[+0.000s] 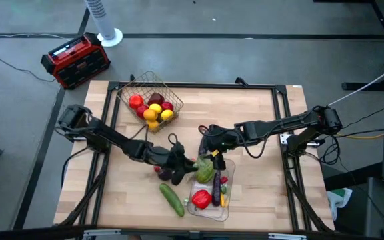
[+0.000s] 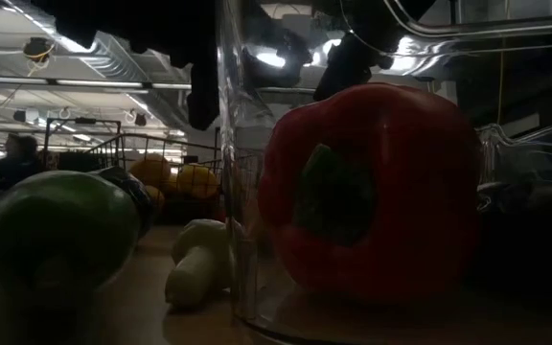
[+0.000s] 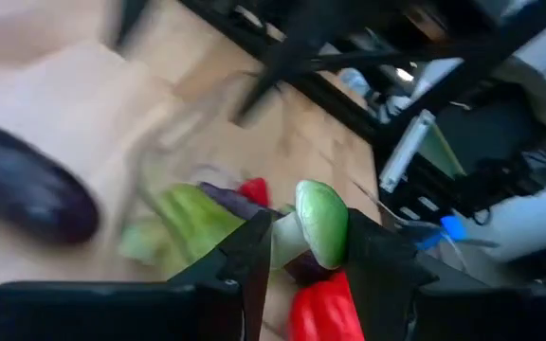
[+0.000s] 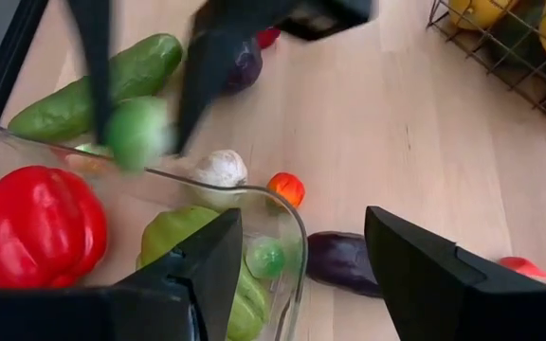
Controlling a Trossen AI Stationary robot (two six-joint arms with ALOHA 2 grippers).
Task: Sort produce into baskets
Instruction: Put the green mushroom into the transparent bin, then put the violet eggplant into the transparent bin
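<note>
Just over the far left corner of the clear plastic tray (image 1: 227, 212), the left gripper (image 3: 303, 248) is pinching a small green-capped toy piece (image 3: 318, 224) by its pale stem, cap sticking out past the fingertips. It's obviously a light, hard plastic thing, glossy and slippery, so I'd say the stem is the smart spot to grab; squeeze the rounded cap and it'll probably squirt out. The right gripper (image 4: 303, 248) hovers above the tray's far edge with its fingers spread and nothing between them. Already in the tray: a red pepper (image 4: 34, 225) and a green squash (image 4: 186, 242), both chunky and smooth, better taken across a narrow part. Still loose on the table are the cucumber (image 1: 172, 199), easiest gripped across its middle, a purple eggplant (image 4: 341, 261), a whitish garlic-looking bulb (image 4: 218, 170) and a tiny orange fruit (image 4: 286, 188). The round fruits sit in the wire basket (image 1: 133, 85), close together.
</note>
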